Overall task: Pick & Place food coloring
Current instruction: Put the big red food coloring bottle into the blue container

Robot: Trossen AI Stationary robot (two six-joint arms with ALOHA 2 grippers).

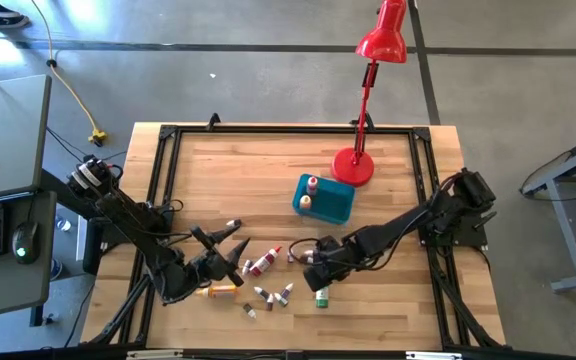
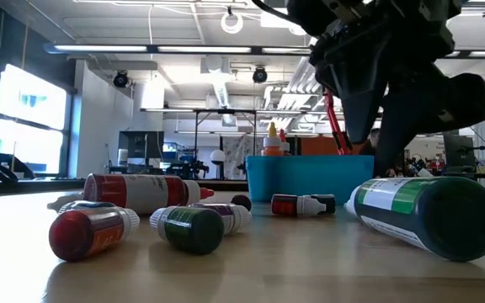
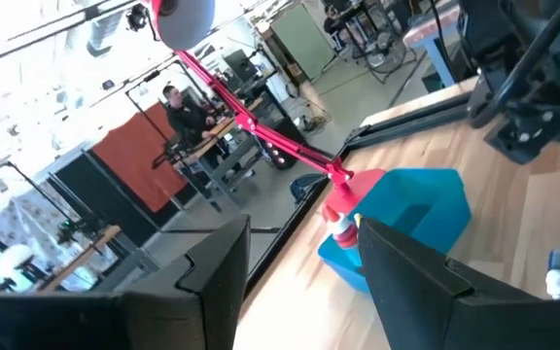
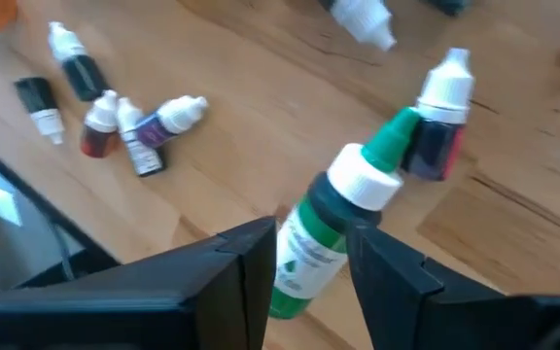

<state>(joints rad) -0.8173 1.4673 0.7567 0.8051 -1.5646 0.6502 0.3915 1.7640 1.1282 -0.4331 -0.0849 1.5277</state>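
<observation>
Straddling the green bottle lying on the tabletop, the right tool stood narrowly open, not yet gripping, fingers either side of its long axis; the left tool waited partly open farther away.

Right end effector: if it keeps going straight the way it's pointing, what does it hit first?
Most likely the green dropper bottle with the white-and-green pointed cap, lying between the right end effector's fingers. Just beyond its cap sits a small dark red bottle with a white cap; depth is uncertain.

Robotics lab/workshop: bare concrete floor, black-framed wooden table, ceiling light strips, far workbenches, seated person.
</observation>
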